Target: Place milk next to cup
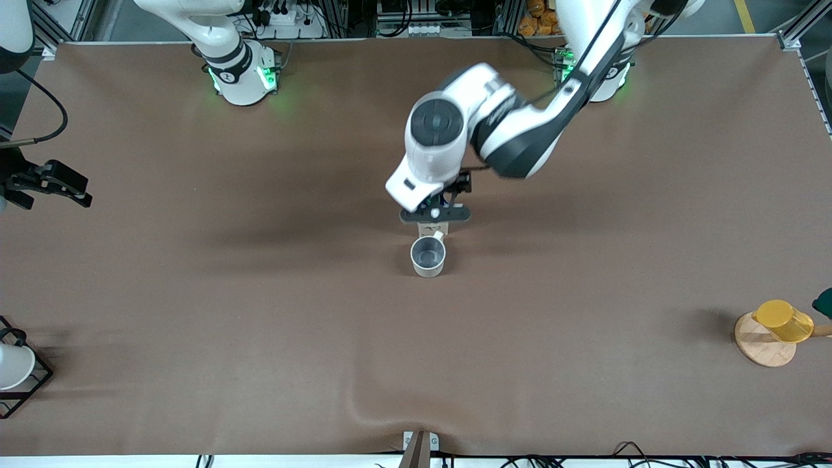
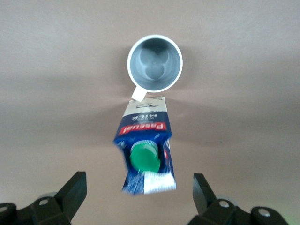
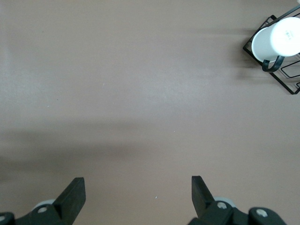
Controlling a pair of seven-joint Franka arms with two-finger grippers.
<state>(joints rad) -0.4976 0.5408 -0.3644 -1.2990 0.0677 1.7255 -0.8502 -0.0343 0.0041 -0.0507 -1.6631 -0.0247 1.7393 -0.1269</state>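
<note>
The milk (image 2: 145, 150), a dark blue carton with a red label and green cap, stands upright on the brown table just beside the cup's handle. In the front view only a pale bit of it (image 1: 430, 229) shows under the hand. The cup (image 1: 428, 255), off-white with a grey inside, stands nearer to the front camera than the milk and also shows in the left wrist view (image 2: 154, 63). My left gripper (image 1: 434, 216) is over the milk, open wide, its fingers (image 2: 75, 187) clear of the carton on both sides. My right gripper (image 1: 49, 182) is open and empty (image 3: 138, 187) over the right arm's end of the table.
A yellow cup (image 1: 783, 320) hangs on a wooden mug tree with a round base at the left arm's end. A white cup in a black wire frame (image 1: 13, 367) stands at the right arm's end and shows in the right wrist view (image 3: 276, 40).
</note>
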